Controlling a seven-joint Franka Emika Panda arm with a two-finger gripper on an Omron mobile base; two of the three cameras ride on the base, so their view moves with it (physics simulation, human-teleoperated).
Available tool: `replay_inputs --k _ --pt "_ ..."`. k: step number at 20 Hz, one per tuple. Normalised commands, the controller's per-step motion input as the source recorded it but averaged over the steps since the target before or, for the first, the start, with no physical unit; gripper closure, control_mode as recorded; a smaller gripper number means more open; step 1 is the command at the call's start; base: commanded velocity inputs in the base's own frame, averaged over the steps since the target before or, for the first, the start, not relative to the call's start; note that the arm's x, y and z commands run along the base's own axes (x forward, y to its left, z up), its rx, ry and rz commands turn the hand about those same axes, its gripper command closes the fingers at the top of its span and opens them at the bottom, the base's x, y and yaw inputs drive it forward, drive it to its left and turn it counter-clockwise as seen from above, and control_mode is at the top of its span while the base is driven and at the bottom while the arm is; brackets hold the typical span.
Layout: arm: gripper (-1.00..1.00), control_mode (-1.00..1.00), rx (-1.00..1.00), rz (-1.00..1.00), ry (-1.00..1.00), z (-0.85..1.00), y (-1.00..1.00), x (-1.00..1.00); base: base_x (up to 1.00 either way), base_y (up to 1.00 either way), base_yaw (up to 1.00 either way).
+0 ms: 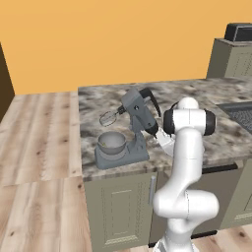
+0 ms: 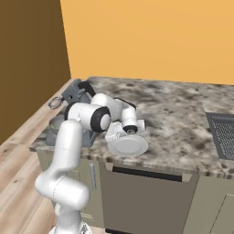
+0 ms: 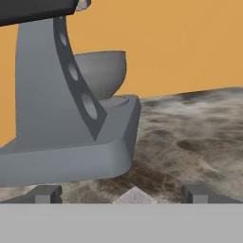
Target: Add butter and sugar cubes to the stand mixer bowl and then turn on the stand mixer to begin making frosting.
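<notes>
Wide-open and empty, my gripper (image 3: 121, 192) sits low at frame bottom, facing the stand mixer (image 3: 61, 118) and stand mixer bowl (image 3: 102, 71) upper left.

Marbled counter (image 1: 221, 133) carries stand mixer (image 1: 129, 130), white plate (image 2: 128, 145).

The white round plate (image 2: 129, 146) is partly covered by the robot's hand; the grey stand mixer (image 3: 57, 118) is cut off by the hand view's left edge.

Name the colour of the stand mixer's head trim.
Black trim on the grey stand mixer; clearest in the left base view.
</notes>
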Motion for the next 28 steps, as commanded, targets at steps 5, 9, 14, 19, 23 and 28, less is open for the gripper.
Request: replay_inputs --k 5,9,14,19,23,28 --pt "-1.0 -1.0 0.0 -0.02 0.0 -0.12 0.0 0.18 0.0 0.0 0.0" --pt "-1.0 -1.0 0.0 -0.01 0.0 -0.1 0.0 0.23 0.0 0.0 0.0" --pt "-1.0 -1.0 -0.01 -0.02 0.0 -0.14 0.0 0.21 0.0 0.0 0.0" --pt "1.0 -1.0 -0.05 -0.03 0.0 -0.3 0.0 0.0 0.0 0.0 0.0" --pt "1.0 -1.0 -0.05 -0.05 0.0 -0.3 0.0 0.0 0.0 0.0 0.0" --pt "1.0 -1.0 -0.02 -0.07 0.0 -0.14 0.0 0.0 0.0 0.0 0.0"
